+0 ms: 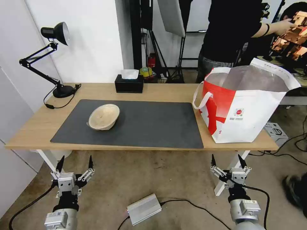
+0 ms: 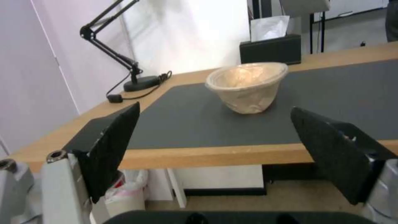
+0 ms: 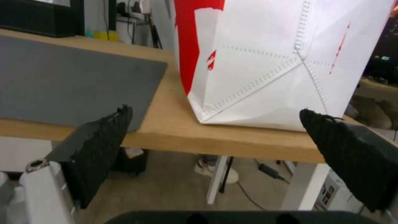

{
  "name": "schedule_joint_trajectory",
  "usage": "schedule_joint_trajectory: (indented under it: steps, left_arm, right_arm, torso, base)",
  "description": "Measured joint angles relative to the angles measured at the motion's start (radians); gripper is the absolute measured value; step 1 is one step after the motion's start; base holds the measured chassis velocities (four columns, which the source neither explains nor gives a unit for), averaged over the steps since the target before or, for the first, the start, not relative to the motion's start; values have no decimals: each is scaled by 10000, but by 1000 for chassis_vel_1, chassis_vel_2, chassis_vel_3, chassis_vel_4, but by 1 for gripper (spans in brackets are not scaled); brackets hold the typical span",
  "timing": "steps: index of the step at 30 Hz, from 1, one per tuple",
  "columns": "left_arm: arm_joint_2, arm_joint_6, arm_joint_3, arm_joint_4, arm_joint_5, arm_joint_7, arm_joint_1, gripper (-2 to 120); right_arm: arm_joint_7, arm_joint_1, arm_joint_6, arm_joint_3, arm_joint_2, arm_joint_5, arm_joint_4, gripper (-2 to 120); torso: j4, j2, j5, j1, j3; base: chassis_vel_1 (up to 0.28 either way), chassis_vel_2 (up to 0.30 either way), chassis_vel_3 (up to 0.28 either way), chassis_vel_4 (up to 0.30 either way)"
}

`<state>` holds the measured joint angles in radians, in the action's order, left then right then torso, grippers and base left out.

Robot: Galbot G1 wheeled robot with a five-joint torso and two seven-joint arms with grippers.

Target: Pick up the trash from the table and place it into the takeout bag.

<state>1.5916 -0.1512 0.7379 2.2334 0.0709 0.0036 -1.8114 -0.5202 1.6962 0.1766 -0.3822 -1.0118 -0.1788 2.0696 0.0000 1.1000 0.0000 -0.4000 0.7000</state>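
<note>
You have one piece of trash on the worktop (image 1: 153,91): the beige shallow bowl (image 1: 104,116), sitting on the left half of the dark grey mat (image 1: 153,124). It is round, so it has no long axis to speak of, but it is tipped: its mouth faces up and leans toward the near left of the worktop, with the near-left rim lower and a small lip sticking out on the left side. In the left wrist view the bowl (image 2: 248,85) shows its rounded underside toward the camera and its rim slanted.

Your left gripper (image 1: 74,164) is held level in front of the front edge of the worktop, on the left, fingers spread wide with nothing between them. The bowl lies ahead of it and a little to its right, well apart from the fingertips; in the left wrist view it appears between the two dark finger pads (image 2: 114,146), but far beyond them.

Your right gripper (image 1: 229,163) is likewise held level in front of the front edge on the right, fingers apart and empty. The takeout bag (image 1: 246,105) stands upright on the right end of the worktop, mouth open upward, foil lining showing, directly ahead of that gripper. A black tissue box (image 1: 129,83) sits at the far edge.
</note>
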Motion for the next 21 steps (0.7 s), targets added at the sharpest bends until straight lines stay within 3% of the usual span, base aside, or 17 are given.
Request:
schedule_joint_trajectory:
  steps: [21]
  left_arm:
    - [-462, -14, 415, 1185, 254, 82, -58, 98]
  right_arm:
    - [-6, -92, 27, -189, 184, 5, 83, 100]
  torso:
    - [0, 0, -1, 0, 0]
  base:
    - [0, 0, 0, 0]
